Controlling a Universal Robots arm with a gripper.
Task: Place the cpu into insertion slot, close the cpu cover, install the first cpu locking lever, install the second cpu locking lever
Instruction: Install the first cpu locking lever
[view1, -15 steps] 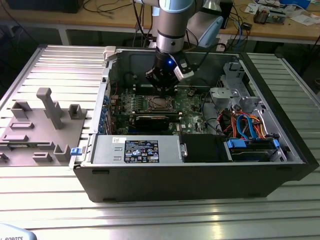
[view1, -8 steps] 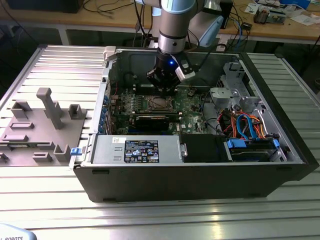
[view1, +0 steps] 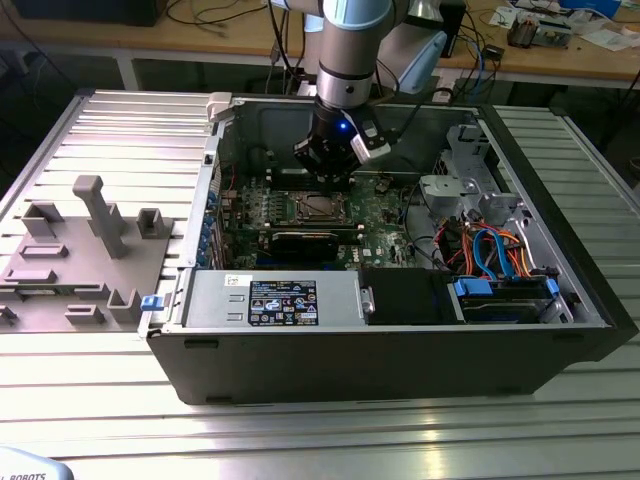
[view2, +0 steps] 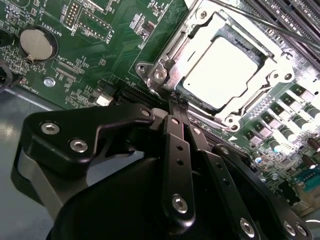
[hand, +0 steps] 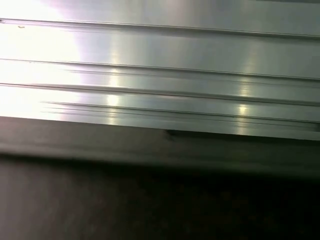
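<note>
The cpu, a dull silver square, lies seated in the insertion slot on the green board. The cpu cover, a silver frame, lies flat around the chip's top. A thin metal locking lever runs along the socket's far side. My gripper is shut, its black fingers pressed together with the tips at the socket's near edge, between two corner screws. Nothing shows between the fingers. In the exterior view my gripper hangs inside the open case just behind the socket.
Black memory slots flank the socket. A coin battery sits on the board. A black card, the power supply and a drive bay with cables fill the case. A grey fixture stands on the ribbed table.
</note>
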